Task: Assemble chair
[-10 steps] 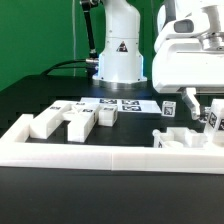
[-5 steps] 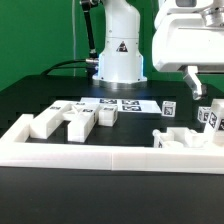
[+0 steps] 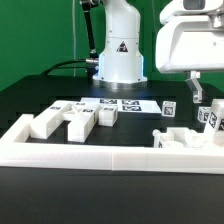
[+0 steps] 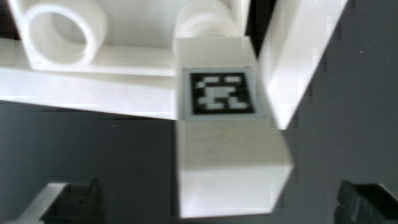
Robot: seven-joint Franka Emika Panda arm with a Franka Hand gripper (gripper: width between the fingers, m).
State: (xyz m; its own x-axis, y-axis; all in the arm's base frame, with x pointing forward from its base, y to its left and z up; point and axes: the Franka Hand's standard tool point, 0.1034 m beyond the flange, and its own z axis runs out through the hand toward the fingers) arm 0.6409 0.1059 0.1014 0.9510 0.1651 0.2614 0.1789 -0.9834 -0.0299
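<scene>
We judge assembly barely begun: our pincer [image 4: 217,205] hangs open, holding nothing, over a tagged leg [image 4: 228,130] beside a holed part [image 4: 63,45], and more parts [image 3: 78,122] lie loose on the bench [image 3: 30,98], so nearly all joining remains.

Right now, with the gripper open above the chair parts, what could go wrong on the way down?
The tagged bar stands upright under the open gripper; closing might twist it. The part with the round hole sits close; a descending finger could knock it. The border wall stands near these parts and may snag a lift.
</scene>
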